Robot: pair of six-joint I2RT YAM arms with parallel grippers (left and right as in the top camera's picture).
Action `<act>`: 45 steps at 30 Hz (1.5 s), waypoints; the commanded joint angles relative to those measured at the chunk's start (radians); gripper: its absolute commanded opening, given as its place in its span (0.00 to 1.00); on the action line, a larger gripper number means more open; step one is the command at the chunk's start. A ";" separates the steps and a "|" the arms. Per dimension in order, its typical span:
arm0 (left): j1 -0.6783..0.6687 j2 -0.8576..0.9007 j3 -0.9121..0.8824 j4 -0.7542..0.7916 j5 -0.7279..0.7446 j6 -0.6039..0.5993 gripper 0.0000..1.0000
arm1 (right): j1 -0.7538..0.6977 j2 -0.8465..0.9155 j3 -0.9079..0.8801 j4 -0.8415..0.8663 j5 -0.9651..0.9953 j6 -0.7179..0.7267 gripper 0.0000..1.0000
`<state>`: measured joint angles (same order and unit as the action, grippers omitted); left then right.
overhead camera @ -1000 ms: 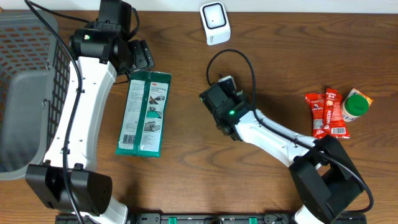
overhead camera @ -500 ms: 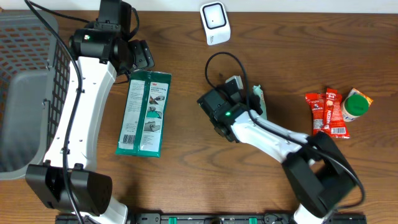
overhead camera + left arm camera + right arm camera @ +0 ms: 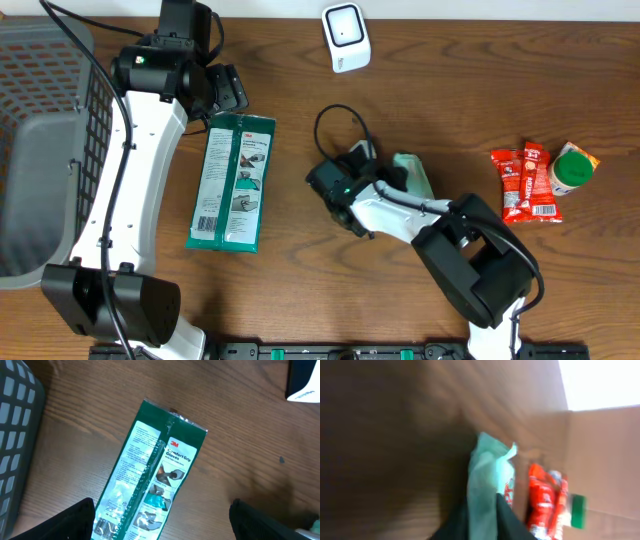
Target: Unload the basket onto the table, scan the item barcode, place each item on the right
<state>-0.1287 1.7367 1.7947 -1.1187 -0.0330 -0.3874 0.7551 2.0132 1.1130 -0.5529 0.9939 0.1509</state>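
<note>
A dark brown wood-grain surface [image 3: 300, 290] fills almost every view under soft, even light, ending at its far edge against a pale strip [image 3: 500, 8], while the blurred right wrist view shows a bright white patch [image 3: 600, 382] above a flat tan panel [image 3: 605, 450].

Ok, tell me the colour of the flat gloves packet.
Green packet with white print; left wrist view shows it best.

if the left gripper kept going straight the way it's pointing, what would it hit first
Most likely the flat green plastic glove packet, which lies right ahead between the fingers of the open left gripper in its wrist view; how far off it is remains unclear.
</note>
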 commanded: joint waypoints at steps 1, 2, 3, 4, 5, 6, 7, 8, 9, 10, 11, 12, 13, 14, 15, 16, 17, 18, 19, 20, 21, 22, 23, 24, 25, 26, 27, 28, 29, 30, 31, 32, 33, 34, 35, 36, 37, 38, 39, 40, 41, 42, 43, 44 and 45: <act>0.003 -0.010 0.004 -0.002 -0.013 0.013 0.86 | 0.019 -0.006 0.045 0.003 -0.188 0.017 0.33; 0.003 -0.010 0.004 -0.002 -0.013 0.013 0.86 | 0.018 -0.006 0.051 0.001 -0.233 0.017 0.42; 0.003 -0.010 0.004 -0.002 -0.013 0.013 0.86 | 0.016 -0.007 0.057 -0.003 -0.262 0.017 0.45; 0.003 -0.010 0.004 -0.002 -0.013 0.013 0.86 | 0.012 -0.010 0.068 -0.016 -0.288 0.017 0.47; 0.003 -0.010 0.004 -0.002 -0.013 0.013 0.86 | 0.007 -0.014 0.088 -0.040 -0.323 0.017 0.50; 0.003 -0.010 0.004 -0.002 -0.013 0.013 0.86 | 0.004 -0.020 0.104 -0.060 -0.348 0.017 0.50; 0.003 -0.010 0.004 -0.002 -0.013 0.013 0.86 | 0.000 -0.029 0.130 -0.090 -0.392 0.017 0.52; 0.003 -0.010 0.004 -0.002 -0.013 0.013 0.86 | -0.007 -0.045 0.162 -0.130 -0.443 0.017 0.53; 0.003 -0.010 0.004 -0.002 -0.013 0.013 0.86 | -0.015 -0.058 0.187 -0.159 -0.485 0.017 0.53; 0.003 -0.010 0.004 -0.002 -0.013 0.013 0.86 | -0.025 -0.077 0.210 -0.187 -0.526 0.017 0.53; 0.003 -0.010 0.004 -0.002 -0.013 0.013 0.86 | -0.039 -0.097 0.229 -0.209 -0.566 0.017 0.52; 0.003 -0.010 0.004 -0.002 -0.013 0.013 0.86 | -0.056 -0.121 0.245 -0.228 -0.609 0.018 0.52; 0.003 -0.010 0.004 -0.002 -0.013 0.013 0.86 | -0.073 -0.143 0.254 -0.239 -0.647 0.018 0.51; 0.003 -0.010 0.004 -0.002 -0.013 0.013 0.86 | -0.098 -0.171 0.259 -0.249 -0.692 0.018 0.50; 0.003 -0.010 0.004 -0.002 -0.013 0.013 0.86 | -0.139 -0.206 0.260 -0.262 -0.752 0.018 0.44; 0.003 -0.010 0.004 -0.002 -0.013 0.013 0.86 | -0.174 -0.227 0.260 -0.275 -0.802 0.018 0.39; 0.003 -0.010 0.004 -0.002 -0.013 0.013 0.86 | -0.208 -0.243 0.260 -0.291 -0.845 0.017 0.33; 0.003 -0.010 0.004 -0.002 -0.013 0.013 0.86 | -0.240 -0.251 0.260 -0.305 -0.883 0.017 0.25; 0.003 -0.010 0.004 -0.002 -0.013 0.013 0.86 | -0.269 -0.255 0.260 -0.318 -0.913 0.017 0.18; 0.003 -0.010 0.004 -0.002 -0.013 0.013 0.86 | -0.303 -0.254 0.259 -0.329 -0.942 0.017 0.09; 0.003 -0.010 0.004 -0.002 -0.013 0.013 0.86 | -0.328 -0.251 0.256 -0.331 -0.957 0.017 0.01; 0.003 -0.010 0.004 -0.002 -0.013 0.013 0.86 | -0.354 -0.246 0.246 -0.328 -0.971 0.017 0.01; 0.003 -0.010 0.004 -0.002 -0.013 0.013 0.86 | -0.372 -0.243 0.237 -0.321 -0.977 0.017 0.01; 0.003 -0.010 0.004 -0.002 -0.013 0.013 0.86 | -0.388 -0.235 0.222 -0.309 -0.977 0.017 0.01; 0.003 -0.010 0.004 -0.002 -0.013 0.013 0.86 | -0.399 -0.231 0.210 -0.296 -0.977 0.017 0.01; 0.003 -0.010 0.004 -0.002 -0.013 0.013 0.86 | -0.408 -0.223 0.194 -0.275 -0.978 0.017 0.01; 0.003 -0.010 0.004 -0.002 -0.013 0.013 0.86 | -0.410 -0.218 0.182 -0.259 -0.978 0.017 0.01; 0.003 -0.010 0.004 -0.002 -0.013 0.013 0.86 | -0.411 -0.212 0.169 -0.240 -0.978 0.017 0.01; 0.003 -0.010 0.004 -0.002 -0.013 0.013 0.86 | -0.411 -0.210 0.156 -0.223 -0.978 0.017 0.01; 0.003 -0.010 0.004 -0.002 -0.013 0.013 0.86 | -0.407 -0.208 0.138 -0.203 -0.986 0.018 0.01; 0.003 -0.010 0.004 -0.002 -0.013 0.013 0.86 | -0.402 -0.208 0.119 -0.187 -0.998 0.020 0.01; 0.003 -0.010 0.004 -0.002 -0.013 0.013 0.86 | -0.400 -0.208 0.105 -0.179 -1.000 0.031 0.01; 0.003 -0.010 0.004 -0.002 -0.013 0.013 0.86 | -0.397 -0.208 0.090 -0.175 -0.999 0.045 0.01; 0.003 -0.010 0.004 -0.002 -0.013 0.013 0.86 | -0.397 -0.208 0.077 -0.170 -0.999 0.047 0.01; 0.003 -0.010 0.004 -0.002 -0.013 0.013 0.86 | -0.396 -0.208 0.044 -0.144 -0.999 0.047 0.01; 0.003 -0.010 0.004 -0.002 -0.013 0.013 0.86 | -0.396 -0.208 0.023 -0.121 -0.999 0.047 0.01; 0.003 -0.010 0.004 -0.002 -0.013 0.013 0.86 | -0.396 -0.208 0.003 -0.095 -1.000 0.047 0.01; 0.003 -0.010 0.004 -0.002 -0.013 0.013 0.86 | -0.395 -0.208 -0.016 -0.073 -1.004 0.048 0.01; 0.003 -0.010 0.004 -0.002 -0.013 0.013 0.86 | -0.394 -0.208 -0.037 -0.054 -1.006 0.055 0.01; 0.003 -0.010 0.004 -0.002 -0.013 0.013 0.86 | -0.394 -0.208 -0.051 -0.044 -1.008 0.056 0.01; 0.003 -0.010 0.004 -0.002 -0.013 0.013 0.86 | -0.394 -0.208 -0.061 -0.039 -1.012 0.059 0.01; 0.003 -0.010 0.004 -0.002 -0.013 0.013 0.86 | -0.394 -0.208 -0.067 -0.039 -1.012 0.062 0.01; 0.003 -0.010 0.004 -0.002 -0.013 0.013 0.86 | -0.394 -0.208 -0.066 -0.040 -1.011 0.062 0.01; 0.003 -0.010 0.004 -0.002 -0.013 0.013 0.86 | -0.394 -0.211 -0.062 -0.041 -1.012 0.062 0.01; 0.003 -0.010 0.004 -0.002 -0.013 0.013 0.86 | -0.394 -0.217 -0.054 -0.042 -1.015 0.062 0.01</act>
<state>-0.1287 1.7367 1.7947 -1.1187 -0.0330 -0.3874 0.3531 1.7939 1.0657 -0.5884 -0.0086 0.1940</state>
